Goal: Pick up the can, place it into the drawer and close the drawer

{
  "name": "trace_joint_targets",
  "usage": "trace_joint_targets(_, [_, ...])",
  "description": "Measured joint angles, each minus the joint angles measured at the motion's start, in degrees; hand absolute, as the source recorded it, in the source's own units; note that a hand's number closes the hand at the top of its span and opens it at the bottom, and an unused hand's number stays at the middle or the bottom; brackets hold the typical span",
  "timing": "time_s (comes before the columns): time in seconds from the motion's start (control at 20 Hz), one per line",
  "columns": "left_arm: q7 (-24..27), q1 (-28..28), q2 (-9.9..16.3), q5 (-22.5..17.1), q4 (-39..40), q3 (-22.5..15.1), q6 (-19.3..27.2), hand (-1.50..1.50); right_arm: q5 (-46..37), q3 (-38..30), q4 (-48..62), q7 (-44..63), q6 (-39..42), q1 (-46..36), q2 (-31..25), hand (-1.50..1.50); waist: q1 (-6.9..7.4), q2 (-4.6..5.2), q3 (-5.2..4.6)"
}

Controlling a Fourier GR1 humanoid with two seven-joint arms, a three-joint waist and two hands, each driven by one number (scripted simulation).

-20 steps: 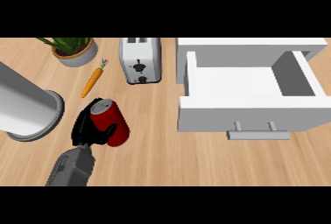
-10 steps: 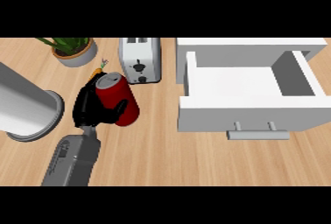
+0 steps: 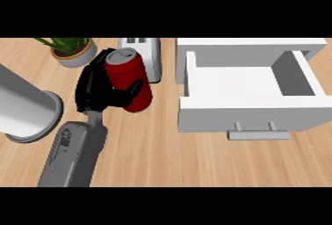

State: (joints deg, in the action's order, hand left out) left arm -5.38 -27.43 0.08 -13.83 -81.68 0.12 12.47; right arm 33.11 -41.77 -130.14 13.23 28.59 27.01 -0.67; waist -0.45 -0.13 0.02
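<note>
One drawer [image 3: 250, 94] stands pulled open at right, its white inside bare. The left hand [image 3: 97, 90] is curled round the red can [image 3: 128, 79] — well left of the drawer, before the toaster [image 3: 148, 56], near a potted plant [image 3: 71, 49].

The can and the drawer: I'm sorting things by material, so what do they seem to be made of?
The can looks like glossy red painted metal with a bare silvery top. The drawer looks matte white, perhaps painted wood or plastic; its handle is light grey.
</note>
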Motion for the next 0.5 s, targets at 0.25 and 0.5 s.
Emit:
trace_joint_targets(0.25, [-4.4,-6.3,0.1,1.6,-0.5,-2.3,4.8,1.5,0.5,0.2,-1.4,2.1,-1.2,-0.5,-0.1,-1.5,-0.1,0.05,0.0])
trace_joint_targets(0.5, [-6.8,-15.2,0.0,1.9,4.3,-2.7,8.7,1.5,0.0,1.1,-2.1,2.1,-1.5,-0.6,0.0,-1.5,-0.39,0.12,0.0])
